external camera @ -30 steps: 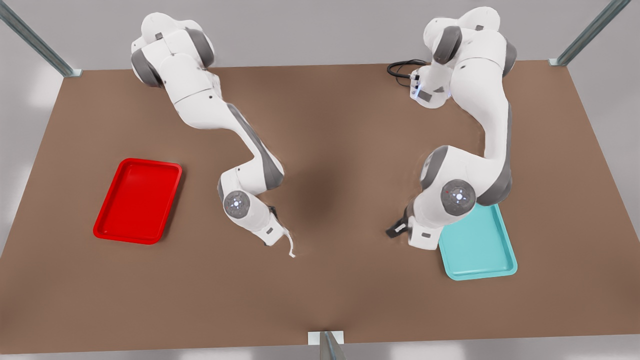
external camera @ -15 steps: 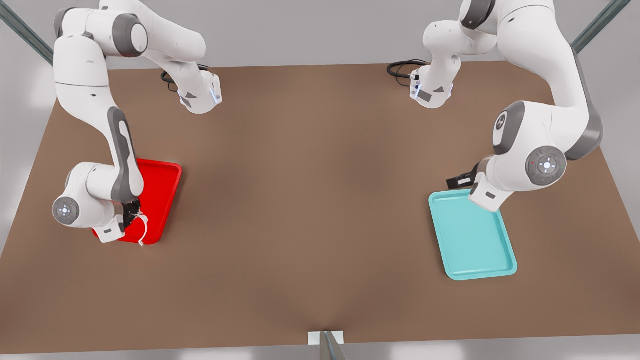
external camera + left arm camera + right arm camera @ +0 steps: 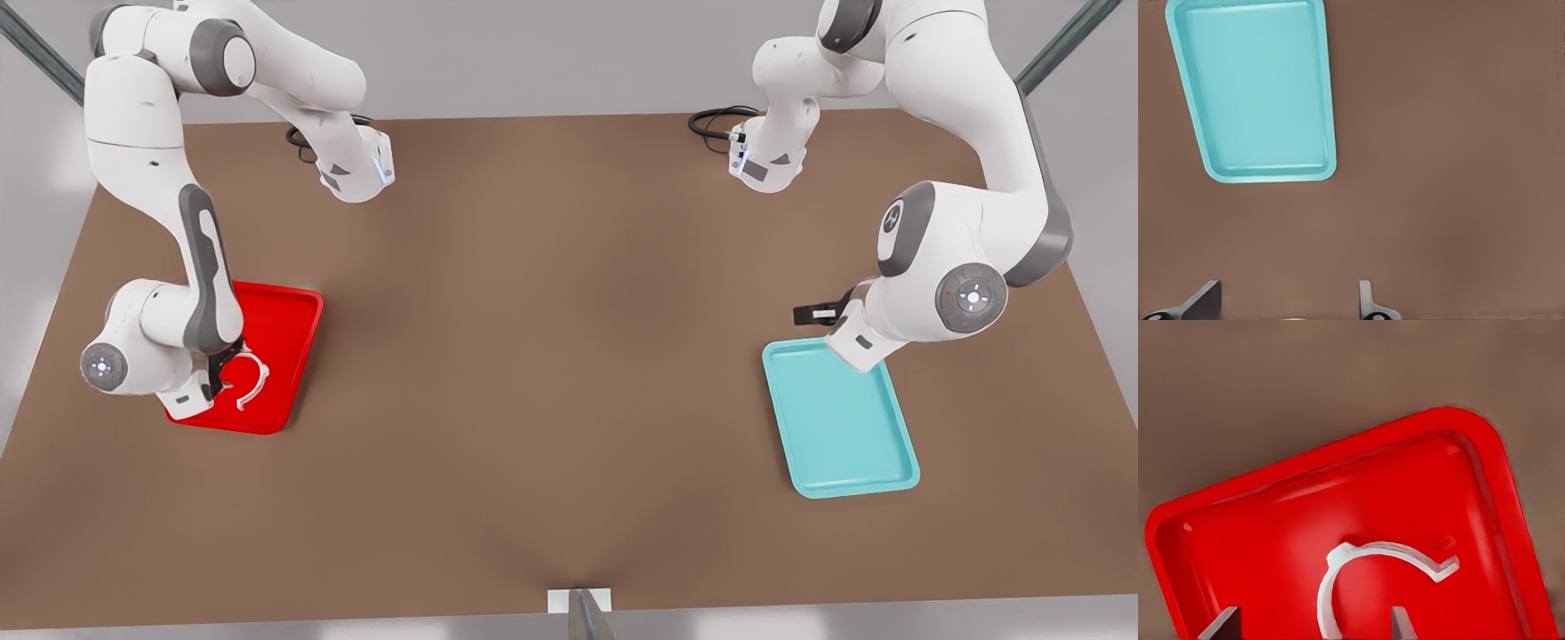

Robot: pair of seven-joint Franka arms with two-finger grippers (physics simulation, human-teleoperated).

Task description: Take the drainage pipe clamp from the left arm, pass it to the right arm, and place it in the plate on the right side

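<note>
Clamp (image 3: pixel 252 380) lies flat in the plate (image 3: pixel 293 331), in the part of the plate closer to the camera in the front view. It is a thin white half-ring, and in the right wrist view (image 3: pixel 1368 577) one end with a small bent tab is clear on the red floor, while the other end runs out of the picture between the fingers. The plate is bright red, with rounded corners and a low rim (image 3: pixel 1305 460), and it sits on the brown table (image 3: pixel 551 356) at the front view's left.

Right tool (image 3: pixel 220 373) hangs over the same end of the plate, just beside the clamp. Its two fingers (image 3: pixel 1223 623) stand spread apart, one on each side of the ring, and they pinch nothing. I cannot tell if a fingertip touches the ring.

Left tool (image 3: pixel 813 313) is at the front view's right, well apart from the clamp. It sits near the far corner of a teal tray (image 3: pixel 845 427). In the left wrist view its fingers (image 3: pixel 1205 300) are also spread, with bare table between them, and the teal tray (image 3: pixel 1261 87) is farther off. This arm waits. A black cable (image 3: pixel 711 120) lies at the far edge of the table.
</note>
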